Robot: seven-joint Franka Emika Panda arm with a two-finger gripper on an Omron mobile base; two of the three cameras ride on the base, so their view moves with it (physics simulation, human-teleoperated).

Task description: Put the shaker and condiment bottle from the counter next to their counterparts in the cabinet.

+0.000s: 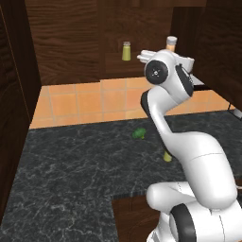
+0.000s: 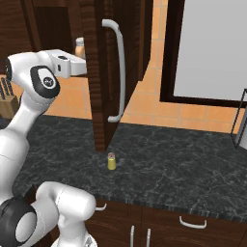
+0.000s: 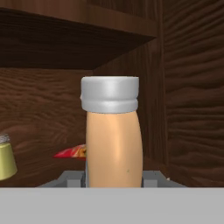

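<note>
Arm's up high, reaching into the cabinet (image 1: 71, 42), & the jaws are clamped tight on the peach bottle (image 3: 113, 144), gripping it low on the body. Hand view: bottle sits upright dead centre, grey-white cap on top, dark wood back wall behind it & a shelf board overhead. Just left of it at the frame edge there's the cabinet shaker (image 3: 5, 157), yellow-green w/ a grey cap, standing on the shelf. Between the 2, low & further back, a flat red packet (image 3: 72, 152) lies w/ yellow-orange print; it's partly hidden by the peach bottle, so can't tell if they touch. Left base view: same cabinet shaker shows on the shelf, upright, well left of the peach bottle's cap, which pokes up behind the robot's wrist. Right base view: bottle top peeks out beside the open cabinet door (image 2: 99, 72) w/ its long pale handle. Down on the black marbled table (image 1: 66, 170), the 2nd shaker (image 2: 111, 161) stands upright, alone, just in front of the door's lower edge, well apart from the arm. In the left base view a small green leafy lump (image 1: 139, 134) rests on the table nr the orange tile wall. Knife block (image 2: 6, 103) at the far left edge of the right base view.
</note>
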